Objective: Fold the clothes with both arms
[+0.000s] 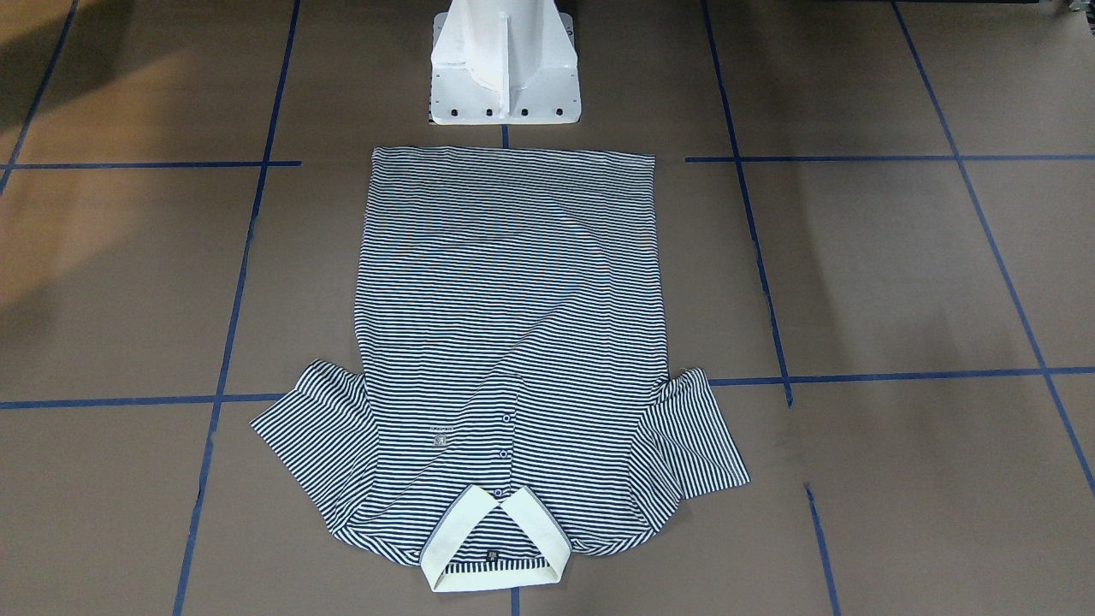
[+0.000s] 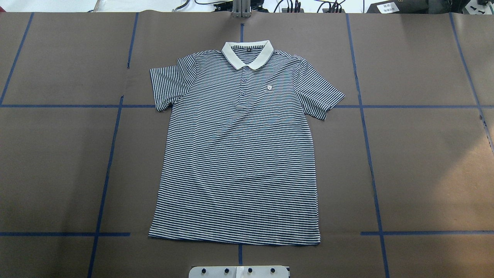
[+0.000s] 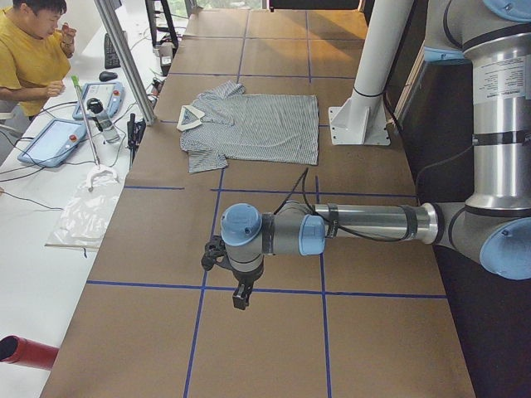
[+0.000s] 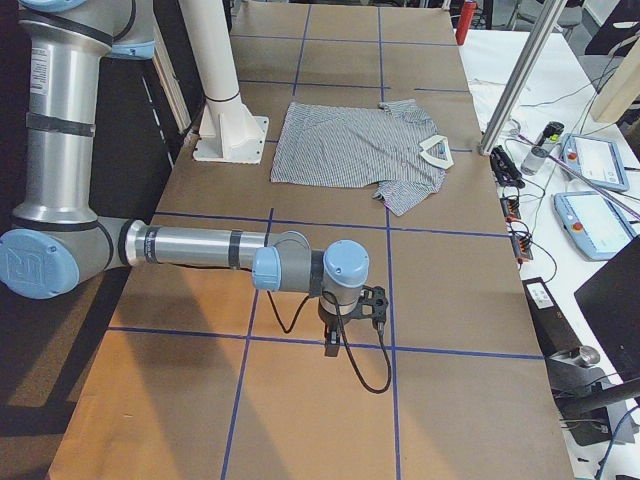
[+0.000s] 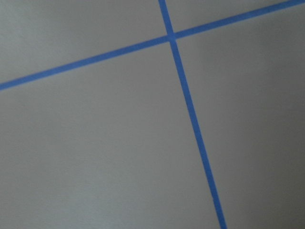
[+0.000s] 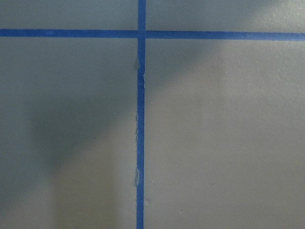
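The striped polo shirt [image 2: 239, 154] lies flat and face up in the middle of the table, both sleeves spread. Its cream collar [image 2: 247, 54] is at the far side from the robot, and its hem is near the white pedestal. It also shows as the shirt [image 1: 513, 325], [image 3: 249, 124], [image 4: 350, 145]. My left gripper [image 3: 241, 294] hangs over bare table far to the shirt's left. My right gripper [image 4: 332, 345] hangs over bare table far to its right. Whether either gripper is open or shut, I cannot tell. Both wrist views hold only brown table and blue tape.
Blue tape lines [image 2: 366, 146] grid the brown table. The white pedestal base [image 1: 505, 77] stands just behind the hem. At the far edge sit teach pendants [image 3: 50, 141], cables, a metal post [image 3: 124, 58] and a seated person [image 3: 25, 58].
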